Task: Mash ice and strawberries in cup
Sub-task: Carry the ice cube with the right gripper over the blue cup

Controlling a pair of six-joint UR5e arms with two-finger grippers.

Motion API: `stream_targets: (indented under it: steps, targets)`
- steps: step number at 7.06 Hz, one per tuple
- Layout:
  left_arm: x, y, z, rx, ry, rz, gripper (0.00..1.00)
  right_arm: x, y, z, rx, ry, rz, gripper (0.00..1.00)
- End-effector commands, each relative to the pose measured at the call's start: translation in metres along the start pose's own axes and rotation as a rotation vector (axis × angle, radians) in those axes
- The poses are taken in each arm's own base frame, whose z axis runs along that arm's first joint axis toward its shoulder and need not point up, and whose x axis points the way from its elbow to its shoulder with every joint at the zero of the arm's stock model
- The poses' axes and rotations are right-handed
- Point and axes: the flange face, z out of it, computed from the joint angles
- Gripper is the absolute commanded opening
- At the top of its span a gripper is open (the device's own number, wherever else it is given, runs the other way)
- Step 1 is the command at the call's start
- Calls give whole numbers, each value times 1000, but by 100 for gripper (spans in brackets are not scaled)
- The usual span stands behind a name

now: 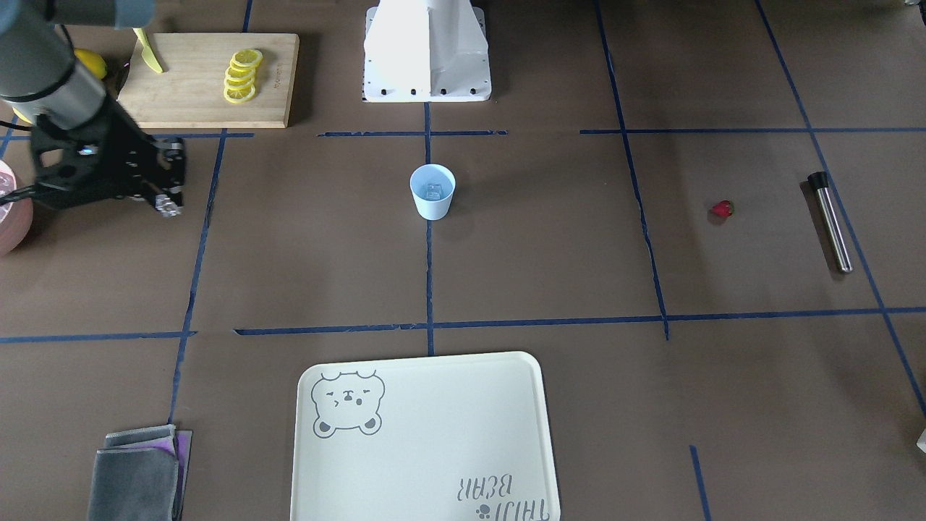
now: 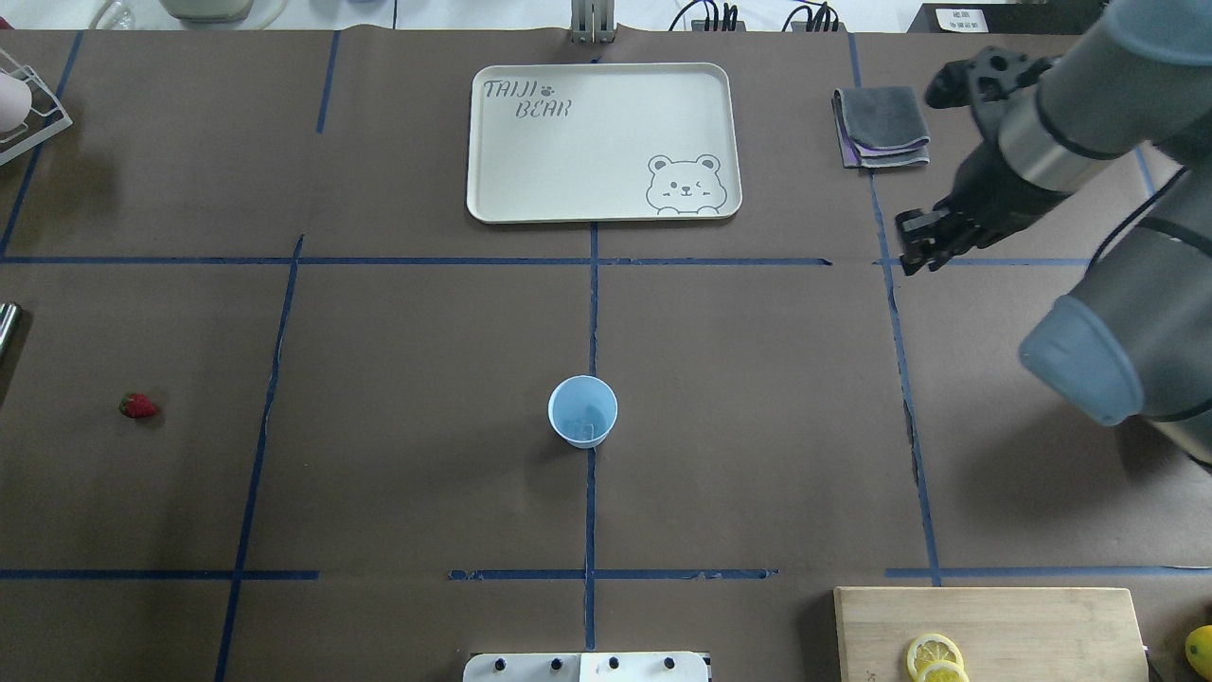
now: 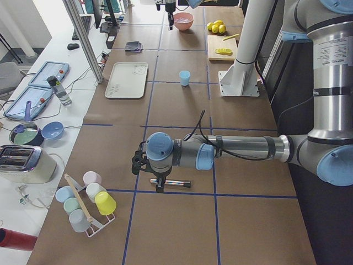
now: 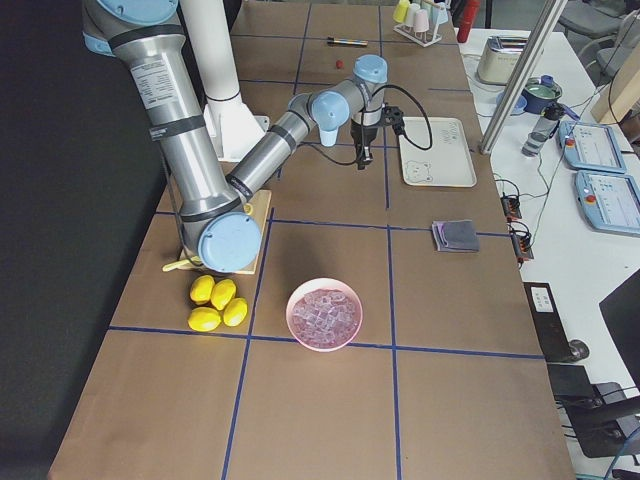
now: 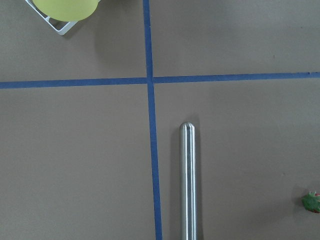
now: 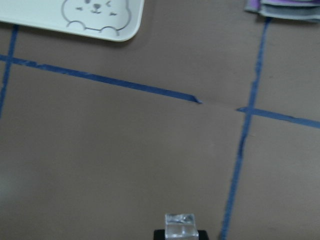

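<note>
Right wrist-mounted view crops the right gripper (image 6: 181, 234) at 6 o'clock, pinching 1 ice cube (image 6: 181, 224); whether the left gripper (image 3: 159, 186) is spread, cannot tell.

A: Is it bright?
B: Yes. Even, diffuse light from above, with soft shadows by the cup (image 2: 582, 409).
A: Any glare or blur?
B: The white base (image 1: 427, 51) blows out; the right wrist view is soft, the ice (image 6: 181, 225) glinting.
</note>
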Motion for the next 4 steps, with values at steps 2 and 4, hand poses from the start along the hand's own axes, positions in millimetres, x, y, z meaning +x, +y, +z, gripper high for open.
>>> stream_targets:
  steps: [2,4]
  targets:
    - [-2,1,2,-4,-3,-4,100,-185,32,56,11,11,103,0]
    - [-2,1,2,-4,-3,-4,100,-263,39,84,5,29,130,1]
